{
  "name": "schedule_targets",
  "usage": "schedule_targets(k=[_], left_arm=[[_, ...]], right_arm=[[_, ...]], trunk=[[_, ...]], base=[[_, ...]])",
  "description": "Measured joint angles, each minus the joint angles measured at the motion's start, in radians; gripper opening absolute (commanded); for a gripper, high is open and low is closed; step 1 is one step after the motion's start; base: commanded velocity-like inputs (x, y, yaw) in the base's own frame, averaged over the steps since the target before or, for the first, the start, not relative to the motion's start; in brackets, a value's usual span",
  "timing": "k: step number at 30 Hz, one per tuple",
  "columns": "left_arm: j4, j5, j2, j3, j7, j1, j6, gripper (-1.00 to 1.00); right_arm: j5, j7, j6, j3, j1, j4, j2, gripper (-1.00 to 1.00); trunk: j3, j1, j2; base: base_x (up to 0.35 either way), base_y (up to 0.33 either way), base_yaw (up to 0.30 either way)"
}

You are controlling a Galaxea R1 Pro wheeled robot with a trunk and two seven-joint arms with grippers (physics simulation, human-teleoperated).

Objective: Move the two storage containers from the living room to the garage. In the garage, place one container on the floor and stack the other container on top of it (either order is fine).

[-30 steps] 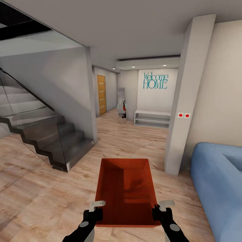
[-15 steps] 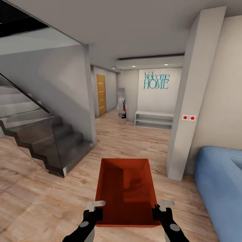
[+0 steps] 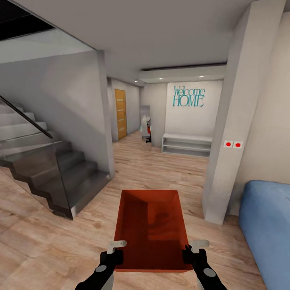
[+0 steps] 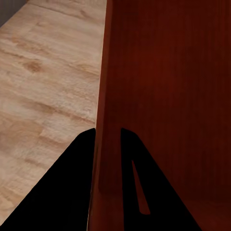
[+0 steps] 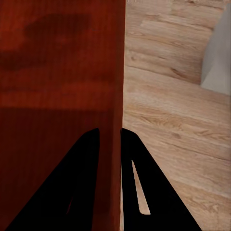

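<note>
Container carried over the plank floor, both claws clamped on its walls.
Head view: orange-red container (image 3: 152, 225) held centre-near, left claw (image 3: 114, 250) and right claw (image 3: 193, 250) on its side walls; light wood floor (image 3: 161, 169), stairs (image 3: 52, 173) left, blue sofa (image 3: 268, 221) right. Left wrist: fingers (image 4: 77, 192) straddle the wall. Right wrist: the same, planks beside.

left tool (image 4: 108, 139) pinching storage container (image 4: 168, 86) wall, wood plank floor (image 4: 48, 82) beside

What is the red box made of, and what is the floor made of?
The red box looks like wood: its thin walls carry a fine streaky grain, though wood veneer is possible. The floor looks like light wood planks, with grain lines and seams showing. It is a simulator's render, so both are guesses.
</note>
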Motion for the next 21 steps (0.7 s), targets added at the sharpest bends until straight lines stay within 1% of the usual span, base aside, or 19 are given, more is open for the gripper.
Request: schedule_targets(k=[21], left_arm=[[0.000, 0.000, -0.002, 0.001, 0.002, 0.000, -0.001, -1.00]], right_arm=[[0.005, -0.001, 0.000, -0.002, 0.000, -0.001, 0.000, -1.00]], trunk=[[0.000, 0.000, 0.000]], base=[[0.325, 0.000, 0.000]])
